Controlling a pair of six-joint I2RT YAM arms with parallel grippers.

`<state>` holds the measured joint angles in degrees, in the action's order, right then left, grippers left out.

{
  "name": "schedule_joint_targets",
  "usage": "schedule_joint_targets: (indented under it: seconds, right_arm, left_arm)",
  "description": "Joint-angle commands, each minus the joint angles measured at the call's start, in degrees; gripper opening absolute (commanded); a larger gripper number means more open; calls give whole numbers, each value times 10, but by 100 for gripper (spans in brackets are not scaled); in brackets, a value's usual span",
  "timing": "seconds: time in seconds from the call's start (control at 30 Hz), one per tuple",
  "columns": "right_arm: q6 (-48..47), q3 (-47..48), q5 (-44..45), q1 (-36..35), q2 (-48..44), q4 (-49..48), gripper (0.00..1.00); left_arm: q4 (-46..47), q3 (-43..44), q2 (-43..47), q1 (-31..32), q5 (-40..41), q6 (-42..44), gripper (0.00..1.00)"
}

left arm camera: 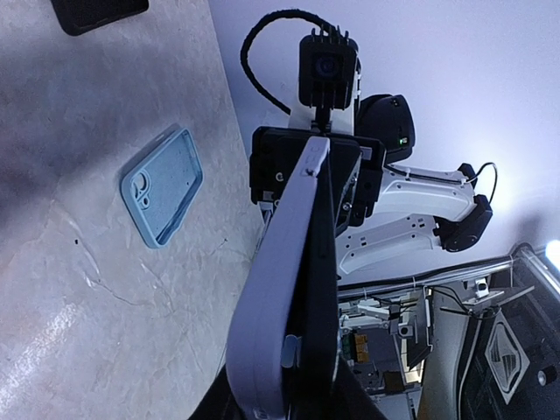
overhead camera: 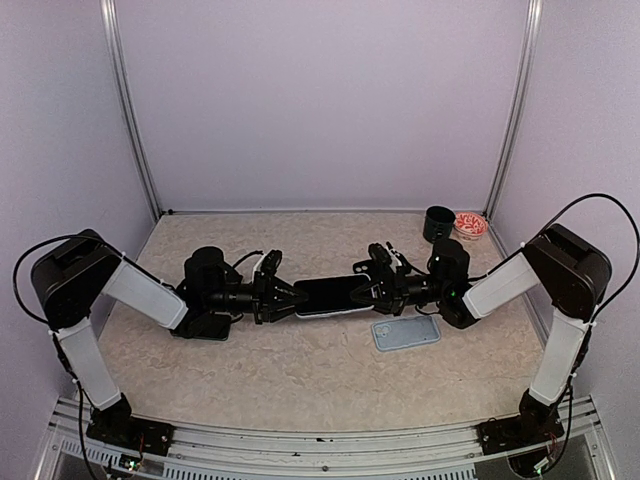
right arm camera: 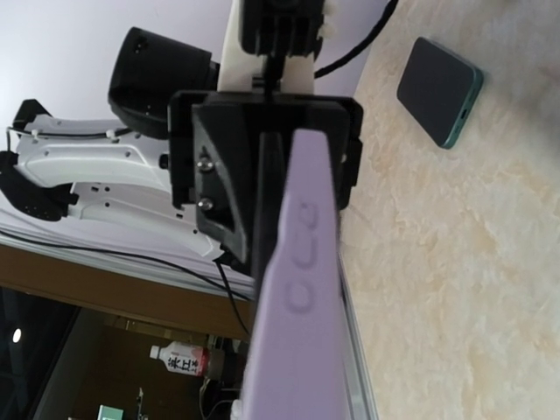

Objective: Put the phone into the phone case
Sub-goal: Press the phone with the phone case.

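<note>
Phone [overhead camera: 330, 297] between left gripper [overhead camera: 290, 297] and right gripper [overhead camera: 365, 292], forearms low, horizontal.

In the left wrist view the phone [left arm camera: 293, 289] runs off the bottom edge. A dark flat thing [left arm camera: 98, 13] is cut by the top edge, with too little showing to name it. In the right wrist view the phone's near end also leaves the frame at the bottom. From above, the left gripper [overhead camera: 290, 298] meets the phone's end, but whether it clamps is unclear. The pattern on the bowl [overhead camera: 483, 228] is too small to read.
</note>
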<state>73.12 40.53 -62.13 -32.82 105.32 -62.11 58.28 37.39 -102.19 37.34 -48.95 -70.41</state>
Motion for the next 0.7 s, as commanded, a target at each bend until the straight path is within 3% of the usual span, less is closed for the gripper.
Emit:
schedule_joint_targets:
  seconds: [0.0, 0.43, 0.67]
  right_arm:
    - [-20, 2, -10, -3, -1, -17, 12]
    - [-140, 25, 9, -3, -29, 151, 13]
    - [-183, 33, 14, -2, -46, 210, 13]
  left_arm:
    - [36, 12, -8, 4, -11, -5, 23]
    - [6, 23, -7, 6, -6, 5, 1]
    - [-102, 45, 14, 6, 20, 71, 0]
